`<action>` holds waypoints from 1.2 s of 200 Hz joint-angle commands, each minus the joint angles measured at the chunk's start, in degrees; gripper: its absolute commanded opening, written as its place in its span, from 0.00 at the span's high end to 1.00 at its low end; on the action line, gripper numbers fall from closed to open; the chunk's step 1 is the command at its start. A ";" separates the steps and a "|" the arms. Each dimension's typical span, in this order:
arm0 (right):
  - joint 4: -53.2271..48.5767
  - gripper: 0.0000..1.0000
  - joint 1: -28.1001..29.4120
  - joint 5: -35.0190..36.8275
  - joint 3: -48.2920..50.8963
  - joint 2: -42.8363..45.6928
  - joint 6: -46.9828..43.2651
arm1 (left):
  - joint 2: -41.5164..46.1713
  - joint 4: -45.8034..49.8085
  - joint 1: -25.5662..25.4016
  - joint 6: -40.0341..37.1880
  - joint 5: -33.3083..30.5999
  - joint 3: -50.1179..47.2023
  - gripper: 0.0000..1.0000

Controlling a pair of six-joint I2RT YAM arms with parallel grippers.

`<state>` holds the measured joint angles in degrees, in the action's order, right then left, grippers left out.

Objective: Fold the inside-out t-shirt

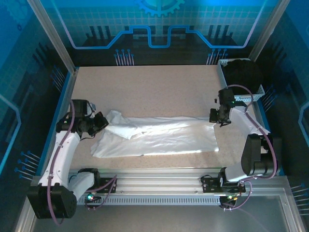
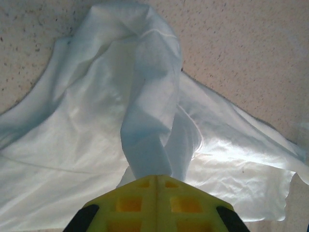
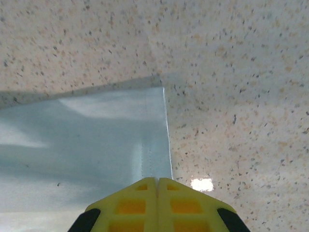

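From above, the inside-out t-shirt point(image 1: 159, 137) lies stretched across the table point(image 1: 145, 87). The left gripper point(image 1: 104, 123) is at its 9 o'clock end, the right gripper point(image 1: 216, 117) at 3 o'clock. Left wrist — jaws pinch a bunched fold. Right wrist — jaws clamp the hem corner.

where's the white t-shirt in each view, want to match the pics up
Top external: t-shirt stretched across the middle of the table, between the left gripper and right gripper.
Left wrist: t-shirt spread over centre and bottom, a bunched fold rising into the shut left gripper.
Right wrist: t-shirt at lower left, its straight edge running into the shut right gripper.
Shared landmark: the speckled table.
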<state>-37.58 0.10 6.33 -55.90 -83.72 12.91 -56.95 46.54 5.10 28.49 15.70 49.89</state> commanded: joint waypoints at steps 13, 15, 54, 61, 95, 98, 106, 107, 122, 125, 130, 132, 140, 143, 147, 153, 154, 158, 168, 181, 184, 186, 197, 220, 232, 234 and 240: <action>-0.54 0.98 0.52 2.35 2.97 0.97 3.59 | 2.81 3.36 0.45 0.12 2.23 -2.73 1.00; -0.51 0.98 0.52 2.32 3.07 1.00 3.69 | 2.96 3.42 0.44 0.17 2.29 -2.88 1.00; 1.40 0.53 4.51 7.56 4.13 5.39 5.28 | 4.37 3.61 0.46 1.08 5.01 -5.92 1.00; 2.42 0.46 7.26 10.06 4.33 7.73 3.74 | 4.68 3.81 0.43 1.04 5.04 -5.78 1.00; 14.12 0.34 25.00 5.39 7.22 13.35 -5.41 | 5.00 2.73 0.43 1.73 6.30 -5.64 1.00; 15.71 0.34 26.95 5.02 7.43 13.20 -5.74 | 4.92 2.68 0.43 1.71 6.50 -5.55 1.00; 20.04 0.33 31.78 4.70 7.94 12.37 -6.68 | 4.92 2.50 0.43 1.88 6.94 -5.38 1.00; 20.59 0.33 32.45 4.64 8.01 12.19 -6.76 | 4.92 2.50 0.43 1.90 6.96 -5.35 1.00; 29.98 0.30 42.00 4.24 8.46 8.55 -7.70 | 4.78 2.07 0.43 2.16 7.68 -4.88 1.00; 31.83 0.25 44.10 4.72 8.34 7.66 -7.86 | 4.79 2.06 0.43 2.20 7.90 -4.72 1.00; 35.08 0.20 47.09 5.60 7.91 5.65 -8.04 | 4.62 2.19 0.43 2.14 7.89 -4.43 1.00; 36.19 0.19 48.08 5.88 7.63 4.90 -8.15 | 4.62 2.20 0.43 2.13 7.97 -4.29 1.00; 40.11 0.15 52.02 6.76 6.17 1.42 -8.75 | 4.48 2.32 0.43 2.01 7.89 -3.92 1.00; 41.59 0.14 53.44 7.27 5.85 0.14 -9.08 | 4.48 2.32 0.43 1.95 7.86 -3.84 1.00; 43.42 0.12 55.21 8.17 4.50 -1.78 -9.47 | 4.48 2.28 0.43 1.92 7.87 -3.77 1.00; 46.51 0.11 57.78 9.82 3.21 -4.30 -10.33 | 4.51 2.07 0.43 2.00 7.92 -3.75 1.00; 47.19 0.10 58.11 9.96 3.06 -4.89 -10.52 | 4.54 2.07 0.43 1.96 7.89 -3.75 1.00; 49.31 0.09 59.49 10.68 2.44 -6.65 -11.46 | 4.50 1.98 0.43 1.93 7.92 -3.82 1.00; 53.54 0.06 62.55 13.10 0.55 -11.06 -13.64 | 4.40 1.97 0.43 1.74 7.85 -3.80 1.00; 59.10 0.04 65.81 16.53 -1.59 -16.14 -16.90 | 4.39 1.71 0.43 1.75 8.00 -4.04 1.00; 60.50 0.04 66.44 17.33 -1.92 -17.27 -17.64 | 4.39 1.59 0.43 1.75 7.96 -4.10 1.00; 61.24 0.04 66.85 17.67 -2.11 -17.99 -18.11 | 4.39 1.50 0.43 1.81 8.05 -4.19 1.00; 64.76 0.02 68.64 20.19 -3.57 -21.39 -20.73 | 4.40 1.18 0.43 1.89 8.20 -4.31 1.00; 70.34 0.01 70.30 24.50 -5.96 -27.37 -22.98 | 4.24 0.68 0.43 1.83 8.05 -4.25 1.00; 72.91 0.00 70.64 27.15 -6.82 -29.96 -23.98 | 4.13 0.43 0.43 2.06 8.19 -4.27 1.00; 73.35 0.00 70.67 27.44 -6.93 -30.28 -24.09 | 4.08 0.40 0.43 2.04 8.20 -4.21 1.00; 74.80 0.00 70.76 28.36 -7.03 -31.31 -24.52 | 3.96 0.27 0.43 2.14 8.33 -4.32 1.00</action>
<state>26.11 70.48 26.72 -60.75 -110.93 -7.55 -52.62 47.59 5.10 30.09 22.00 44.49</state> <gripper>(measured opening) 0.996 0.053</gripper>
